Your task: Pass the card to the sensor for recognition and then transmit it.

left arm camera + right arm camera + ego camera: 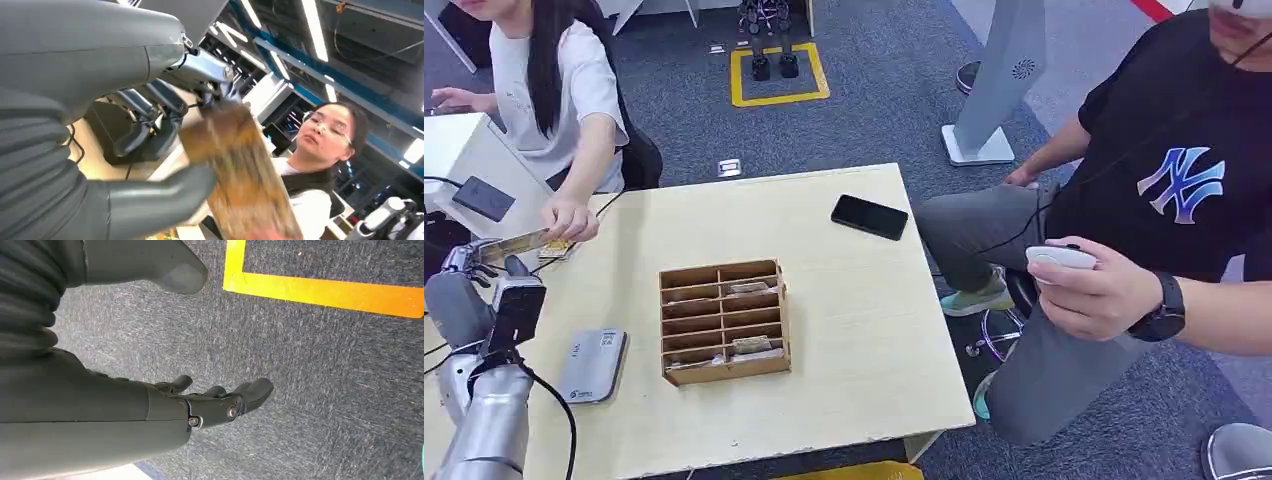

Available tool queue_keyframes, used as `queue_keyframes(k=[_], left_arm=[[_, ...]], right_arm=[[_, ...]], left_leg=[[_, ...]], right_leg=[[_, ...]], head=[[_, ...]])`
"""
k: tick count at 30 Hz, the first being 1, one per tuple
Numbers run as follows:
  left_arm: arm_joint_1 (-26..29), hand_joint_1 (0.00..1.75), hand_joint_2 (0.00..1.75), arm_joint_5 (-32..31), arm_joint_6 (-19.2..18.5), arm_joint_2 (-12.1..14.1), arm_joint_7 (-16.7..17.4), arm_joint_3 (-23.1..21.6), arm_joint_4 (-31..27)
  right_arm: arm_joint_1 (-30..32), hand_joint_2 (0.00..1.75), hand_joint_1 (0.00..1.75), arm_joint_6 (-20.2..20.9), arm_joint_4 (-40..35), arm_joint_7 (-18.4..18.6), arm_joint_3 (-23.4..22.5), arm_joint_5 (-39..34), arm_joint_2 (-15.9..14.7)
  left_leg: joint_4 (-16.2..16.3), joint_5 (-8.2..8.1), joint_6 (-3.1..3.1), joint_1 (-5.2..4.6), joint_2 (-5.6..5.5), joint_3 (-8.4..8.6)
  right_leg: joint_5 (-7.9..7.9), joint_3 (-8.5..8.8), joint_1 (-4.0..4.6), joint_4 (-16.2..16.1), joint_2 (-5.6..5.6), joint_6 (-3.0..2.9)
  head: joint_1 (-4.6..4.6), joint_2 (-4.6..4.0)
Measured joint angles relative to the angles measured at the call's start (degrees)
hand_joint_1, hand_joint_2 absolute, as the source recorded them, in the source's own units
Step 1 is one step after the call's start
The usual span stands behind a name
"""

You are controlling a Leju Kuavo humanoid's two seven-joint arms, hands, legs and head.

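Most of the task looks done: at the frame's left edge the left hand (464, 262) pinches the card (516, 243), a person's hand (570, 218) already touching it; release remains. Right hand (220, 402) hangs spread.

A wooden organizer (724, 321) with slotted compartments sits mid-tabletop (844, 330), small items lying in several slots. A black phone (870, 216) lies flat near the far right corner. On the right, a seated person in a black shirt (1169, 150) holds a white controller (1061, 257). On the carpet beyond, a yellow square (780, 75) frames 2 dark feet, and a white stand (994, 90) rises nearby.
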Motion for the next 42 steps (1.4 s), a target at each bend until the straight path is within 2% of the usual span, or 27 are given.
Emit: queue_keyframes(k=[19,34,36,38,39,42], left_arm=[[-0.03,0.00,1.75,-0.59,-0.26,-0.55,1.12,0.00,0.00],[-0.04,0.00,1.75,-0.40,-0.28,-0.57,1.07,0.00,0.00],[0.04,0.00,1.75,0.08,-1.26,-0.59,0.01,0.00,-0.02],[1.79,0.00,1.75,1.40,-4.40,-0.57,-2.48,-0.18,-1.56],[4.42,0.00,1.75,2.05,-6.58,-0.59,-3.83,-0.57,-4.45],[12.69,0.00,1.75,1.83,-8.76,-0.89,-4.37,-1.96,-12.61]], right_arm=[[0.00,1.75,0.00,-0.04,0.00,0.00,0.00,0.00,0.02],[0.00,1.75,0.00,-0.04,0.00,0.00,0.00,0.00,0.02],[0.00,1.75,0.00,-0.15,0.00,-0.02,0.00,-0.13,0.02],[-0.01,1.75,0.00,-0.48,0.00,-0.53,-0.04,-0.44,0.02],[0.01,1.75,0.00,-0.57,0.00,-0.59,-0.13,-0.59,0.02],[0.41,1.75,0.00,-0.55,0.00,0.04,-0.24,-1.29,0.02]], left_leg=[[0.00,0.01,0.00,0.00,0.00,0.01],[0.00,0.01,0.00,0.00,0.00,0.01],[0.00,0.01,0.00,0.00,0.00,0.01],[-0.02,0.00,0.00,-0.01,0.06,0.01],[-0.02,-0.08,-0.03,-0.04,0.22,0.07],[-0.02,-0.19,0.00,-0.05,0.37,0.09]], right_leg=[[0.01,0.00,0.00,0.00,0.01,0.00],[0.01,0.00,0.00,0.00,0.01,0.00],[0.01,0.01,0.00,0.00,0.01,0.00],[0.01,0.04,-0.01,0.01,0.07,0.00],[0.01,0.03,-0.03,0.01,0.25,0.00],[-0.04,0.00,-0.05,0.00,0.42,0.02]], head=[[-0.02,0.00],[-0.02,0.00],[0.00,0.00],[0.00,0.00],[-0.04,0.00],[0.02,0.00]])
